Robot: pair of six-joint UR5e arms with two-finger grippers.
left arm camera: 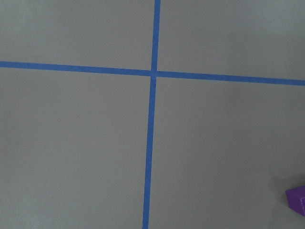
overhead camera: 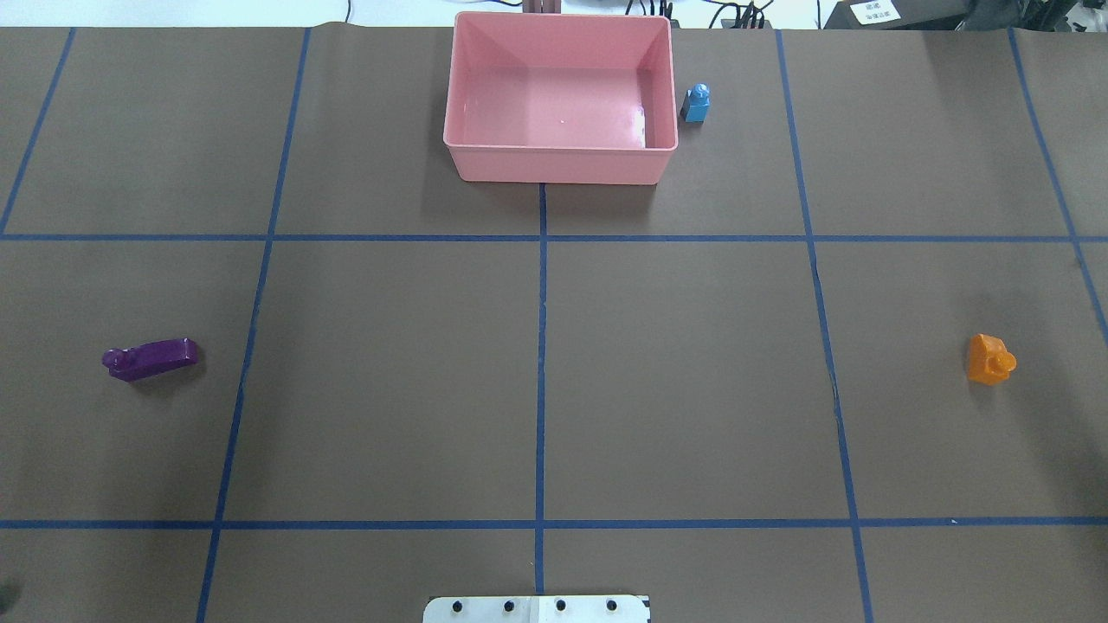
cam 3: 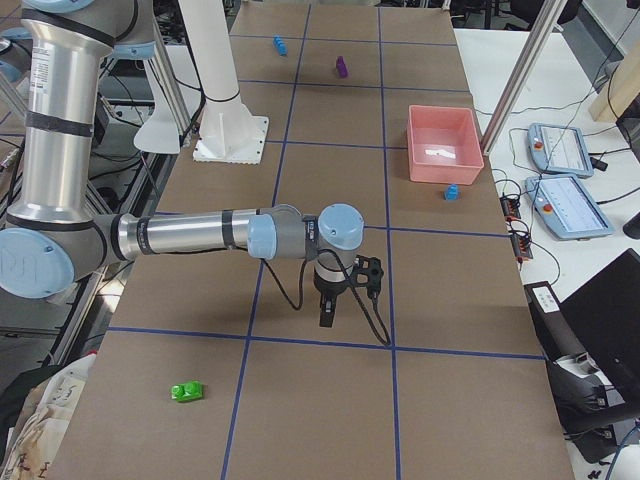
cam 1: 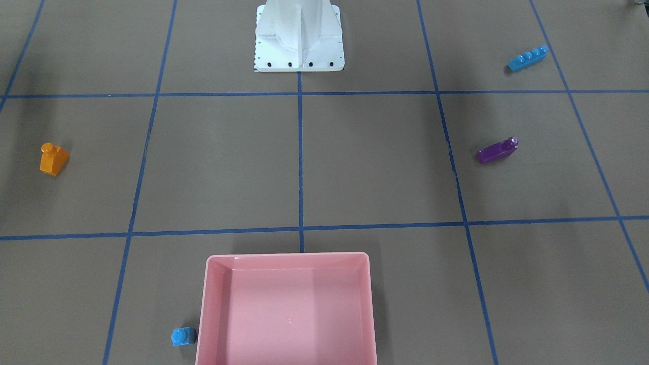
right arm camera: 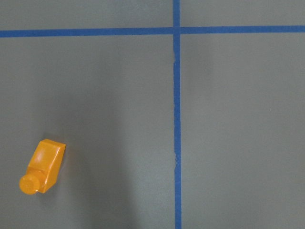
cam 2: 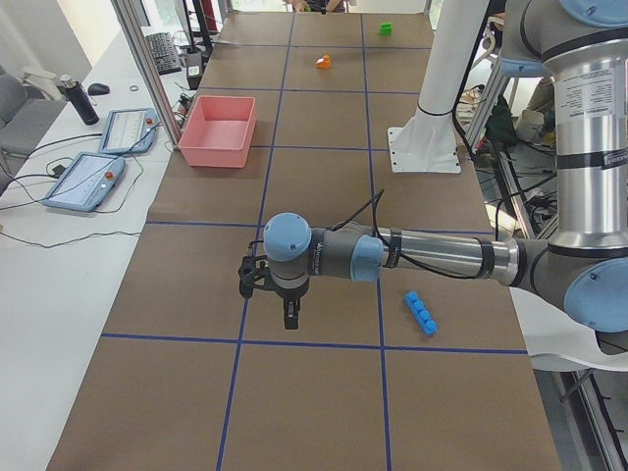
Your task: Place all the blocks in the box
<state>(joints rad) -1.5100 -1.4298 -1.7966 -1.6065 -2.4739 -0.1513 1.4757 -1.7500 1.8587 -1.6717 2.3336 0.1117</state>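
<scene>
The pink box (overhead camera: pixel 558 164) stands at the table's far edge with nothing in it, and the tiny light-blue cube (overhead camera: pixel 696 103) sits just outside its right wall. The long purple block (overhead camera: pixel 151 358) lies at mid-left and the orange sloped block (overhead camera: pixel 989 359) at mid-right. The long light-blue block (cam 1: pixel 527 59) lies near the robot's base on its left side. The green block (cam 3: pixel 186 391) sits at the table's right end. My left gripper (cam 2: pixel 289 319) and right gripper (cam 3: pixel 326 318) hang over the table, and I cannot tell whether they are open or shut.
The white base plate (cam 1: pixel 299 61) of the robot's column sits at the near middle edge. Blue tape lines divide the brown table into squares. Two teach pendants (cam 2: pixel 83 182) lie on a white side table beyond the box.
</scene>
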